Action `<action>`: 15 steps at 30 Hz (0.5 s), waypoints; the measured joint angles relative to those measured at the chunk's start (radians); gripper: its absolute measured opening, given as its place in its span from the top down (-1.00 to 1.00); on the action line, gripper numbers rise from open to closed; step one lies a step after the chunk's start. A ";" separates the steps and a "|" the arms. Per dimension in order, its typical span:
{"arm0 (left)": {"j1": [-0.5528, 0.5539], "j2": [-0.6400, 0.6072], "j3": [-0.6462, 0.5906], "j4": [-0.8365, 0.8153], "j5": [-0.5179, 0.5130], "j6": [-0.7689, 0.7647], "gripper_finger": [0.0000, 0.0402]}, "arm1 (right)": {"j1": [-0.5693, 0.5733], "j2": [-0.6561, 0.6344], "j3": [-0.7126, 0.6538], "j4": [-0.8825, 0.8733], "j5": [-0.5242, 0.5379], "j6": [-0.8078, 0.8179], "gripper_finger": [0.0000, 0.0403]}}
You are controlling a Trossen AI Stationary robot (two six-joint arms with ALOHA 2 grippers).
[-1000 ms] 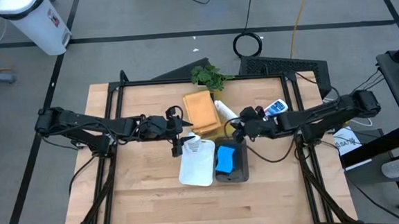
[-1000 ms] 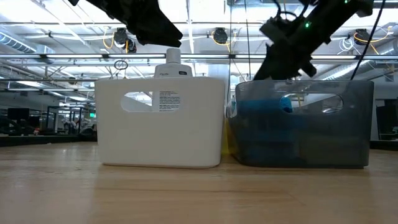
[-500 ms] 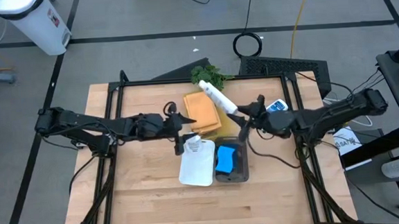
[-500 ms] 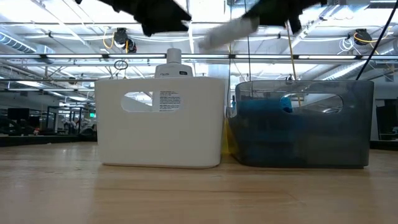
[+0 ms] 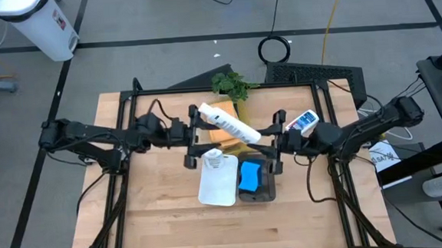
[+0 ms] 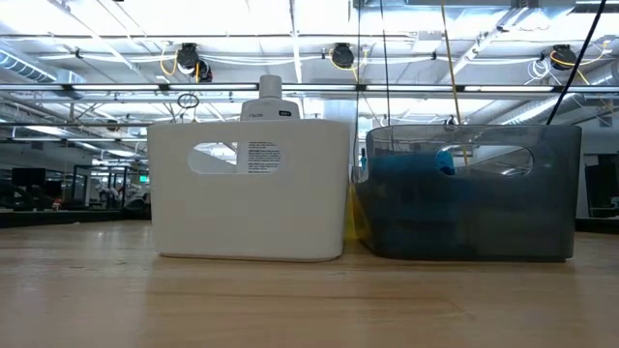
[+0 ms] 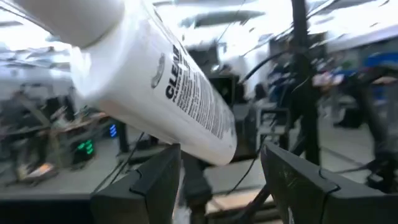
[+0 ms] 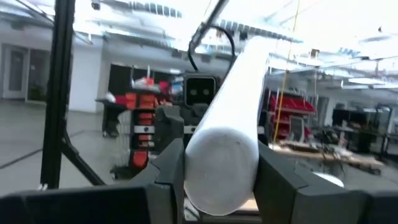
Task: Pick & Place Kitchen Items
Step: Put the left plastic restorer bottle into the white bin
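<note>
High view: a long white bottle point(image 5: 230, 126) is carried above the counter point(image 5: 165, 212), slanting between the two arms over the tan folded cloth point(image 5: 219, 122); the right claw point(image 5: 270, 142) clamps its base end, the left claw point(image 5: 195, 133) stands at its cap end, consistent with a handover or a shared carry. Below sit a white bin point(image 5: 217, 181) with a capped white bottle point(image 5: 215, 161) inside, and a dark bin point(image 5: 266, 184) holding a bright-blue sponge point(image 5: 249, 176); sorting by bin appears intended. A leafy plant point(image 5: 229, 83) lies at the far edge. Low view: neither claw in frame; the white bin is opaque with a cut-out handle, the capped bottle's top point(image 6: 265, 100) above its rim; the smoky translucent bin point(image 6: 472, 193) shows blue within. Left wrist view: the smooth printed cylinder point(image 7: 165, 87) lies just ahead of the parted fingers point(image 7: 149, 180); whether they touch it cannot be told. Right wrist view: fingers point(image 8: 171, 168) closed against the bottle's rounded base point(image 8: 224, 158).
</note>
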 joint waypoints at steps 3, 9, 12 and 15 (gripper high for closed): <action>0.021 0.000 0.000 0.043 0.077 -0.010 -0.13 | -0.001 0.031 0.002 0.048 -0.009 -0.020 0.41; 0.028 0.000 0.000 0.065 0.110 -0.019 -0.13 | -0.008 0.084 0.002 0.106 -0.015 -0.024 0.42; 0.028 0.000 0.000 0.073 0.094 -0.019 -0.13 | -0.008 0.104 0.002 0.115 -0.024 -0.020 0.41; 0.028 0.000 0.000 0.095 0.071 -0.018 -0.13 | -0.008 0.123 -0.002 0.112 -0.024 -0.017 0.40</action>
